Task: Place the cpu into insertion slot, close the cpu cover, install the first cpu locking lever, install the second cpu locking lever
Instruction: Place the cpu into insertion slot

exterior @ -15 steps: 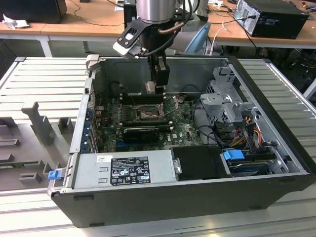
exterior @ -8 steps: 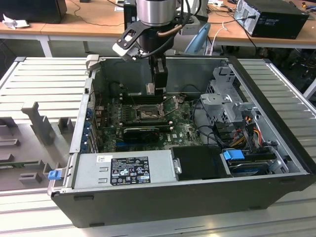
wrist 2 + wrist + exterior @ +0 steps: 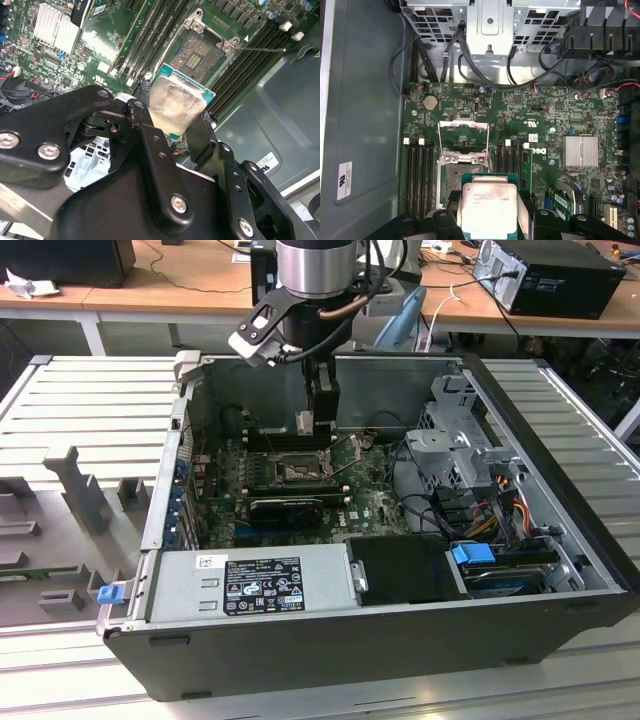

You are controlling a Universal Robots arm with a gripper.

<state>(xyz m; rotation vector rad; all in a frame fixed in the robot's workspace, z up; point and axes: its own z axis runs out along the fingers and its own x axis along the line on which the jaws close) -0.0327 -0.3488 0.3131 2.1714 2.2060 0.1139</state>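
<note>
Claw [image 3: 172,120] clenched on the cpu [image 3: 177,100], poised over the insertion slot [image 3: 200,55].
The chip is pinched by two opposite edges with its face level, likely so it can settle squarely into the slot. It hangs clear of the slot and seems offset toward one edge of it. The cpu cover [image 3: 463,124] stands swung up at the slot's opposite edge, leaving the socket bare.

Your gripper [image 3: 172,119] has the cpu [image 3: 176,102] pinched by its edges, just beside the insertion slot [image 3: 200,54]. That slot's contacts sit uncovered.
</note>
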